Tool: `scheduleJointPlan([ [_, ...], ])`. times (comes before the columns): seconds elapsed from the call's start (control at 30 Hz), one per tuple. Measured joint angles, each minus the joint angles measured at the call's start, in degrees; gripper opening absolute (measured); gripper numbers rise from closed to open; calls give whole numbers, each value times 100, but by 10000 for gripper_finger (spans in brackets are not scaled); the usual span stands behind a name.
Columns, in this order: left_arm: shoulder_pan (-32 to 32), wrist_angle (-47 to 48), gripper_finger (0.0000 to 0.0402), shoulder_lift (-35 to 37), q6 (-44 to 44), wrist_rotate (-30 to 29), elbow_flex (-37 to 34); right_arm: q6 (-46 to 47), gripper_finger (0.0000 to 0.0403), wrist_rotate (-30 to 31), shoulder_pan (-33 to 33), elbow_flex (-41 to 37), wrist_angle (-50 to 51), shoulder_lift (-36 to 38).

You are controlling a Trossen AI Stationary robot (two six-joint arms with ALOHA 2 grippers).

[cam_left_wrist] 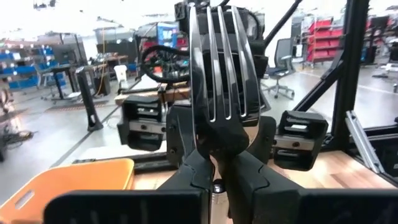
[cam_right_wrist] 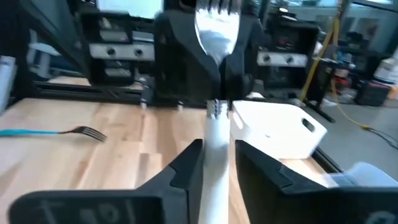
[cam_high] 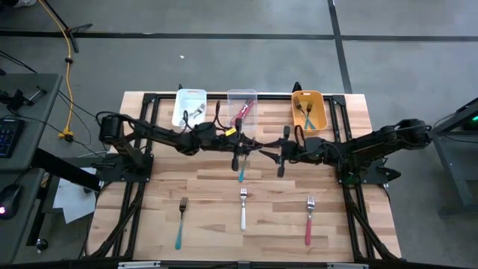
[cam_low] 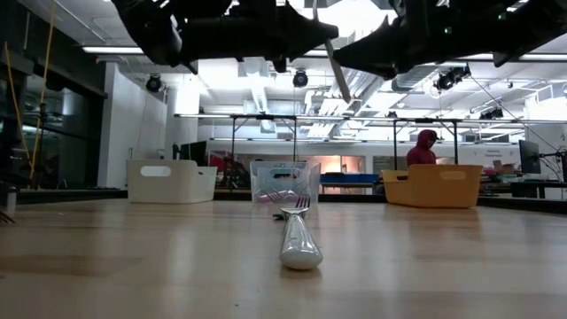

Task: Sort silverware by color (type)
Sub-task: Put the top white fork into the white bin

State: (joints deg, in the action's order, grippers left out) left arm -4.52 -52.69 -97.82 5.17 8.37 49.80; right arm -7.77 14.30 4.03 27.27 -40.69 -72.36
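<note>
A white-handled fork (cam_left_wrist: 217,81) stands tines up between the two arms above the table's middle. My left gripper (cam_left_wrist: 216,165) is shut on it and comes in level from the table's left. Its handle (cam_right_wrist: 214,162) slants down toward my right gripper (cam_right_wrist: 219,148), which is open. That gripper's fingers stand close on either side of the handle, and no touch shows. On the table lie a teal fork (cam_high: 181,224), a white fork (cam_high: 243,211) and a red fork (cam_high: 308,222). A teal handle (cam_high: 240,173) shows below my left gripper (cam_high: 251,152). My left gripper pinches the fork's metal neck (cam_left_wrist: 216,152), just below the head, between its two fingers. The fingers lie level, from the table's left, across the fork. The fork is lifted clear, tines up, and its handle (cam_low: 344,89) hangs below, slanted toward the table's right.
Three bins stand along the far edge: white (cam_high: 190,107), clear (cam_high: 241,96) with a red fork, orange (cam_high: 323,112) with teal forks. Dark frame rails run along both table sides. A person in a red hood (cam_low: 423,146) is in the room behind.
</note>
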Motion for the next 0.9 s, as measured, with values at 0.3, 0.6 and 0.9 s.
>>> scheduleJointPlan([
  [0.3, -391, 3235, 13, 1563, 241, -1208, 2, 163, 116, 621, -2, -2, 837, -2],
  [0.6, -1990, 7228, 12, 2805, -895, -2476, 242, 330, 112, 732, 13, -2, 1091, -2],
  [0.9, -3754, 7504, 12, 2235, -819, -1561, 295, 345, 71, 731, 13, -2, 1127, -2],
])
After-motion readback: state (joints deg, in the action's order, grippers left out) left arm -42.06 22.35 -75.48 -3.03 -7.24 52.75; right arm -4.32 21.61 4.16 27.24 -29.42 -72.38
